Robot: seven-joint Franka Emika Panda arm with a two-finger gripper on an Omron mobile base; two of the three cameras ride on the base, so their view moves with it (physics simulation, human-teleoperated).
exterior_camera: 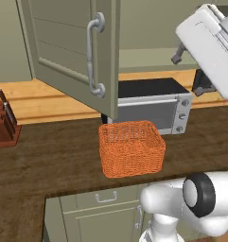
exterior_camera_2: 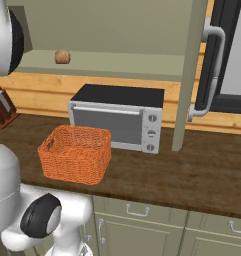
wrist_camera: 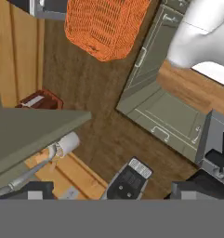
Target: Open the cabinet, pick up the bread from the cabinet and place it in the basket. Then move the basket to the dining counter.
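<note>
The bread (exterior_camera_2: 62,56) sits on the cabinet (exterior_camera_2: 107,65) shelf, at about ten o'clock in the right base view, untouched. Below it the basket (exterior_camera: 131,147) stands empty on the worktop (exterior_camera: 49,160), just in front of the microwave (exterior_camera: 153,106). Both doors are swung open, so opening looks done; picking, placing and carrying remain. The gripper (wrist_camera: 157,183) has its jaws wide apart, holding nothing, looking down with the basket toward twelve o'clock in the hand view.

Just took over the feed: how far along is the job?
Done: cabinet doors stand open. In hand: nothing; the gripper is open, and the bread sits on the cabinet shelf. Left: put bread into the empty basket, then carry it to the dining counter.
</note>
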